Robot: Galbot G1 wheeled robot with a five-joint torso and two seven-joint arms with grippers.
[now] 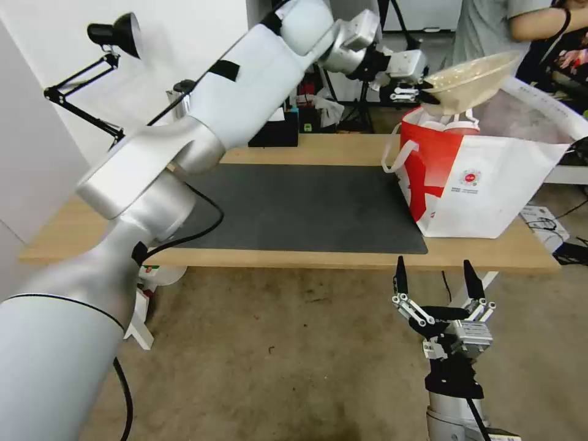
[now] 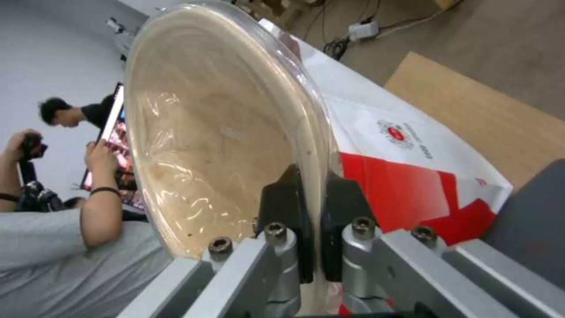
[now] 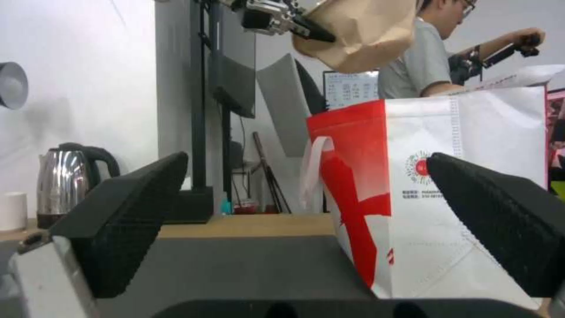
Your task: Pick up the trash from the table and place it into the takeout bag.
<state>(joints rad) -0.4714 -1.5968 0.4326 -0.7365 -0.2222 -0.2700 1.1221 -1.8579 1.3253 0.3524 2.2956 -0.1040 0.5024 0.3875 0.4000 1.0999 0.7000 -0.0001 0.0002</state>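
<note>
My left hand (image 1: 429, 97) is clenched on the rim of the shallow beige dish (image 1: 471, 79), holding it tilted in the air just above the open mouth of the takeout bag (image 1: 490, 184). The bag stands on the right end of the table (image 1: 294, 150), partly on the dark grey mat (image 1: 300, 208). My right hand (image 1: 436, 283) is held open, fingers spread, in front of the table's front edge and higher than the table top.

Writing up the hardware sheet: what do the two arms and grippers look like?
Left arm: glossy white and silver shells, black bands, a black cable along it. Left gripper: silver links with hex bolts, black fingers. Right gripper: silver body, black mount, two tapered black fingers with textured pads.
</note>
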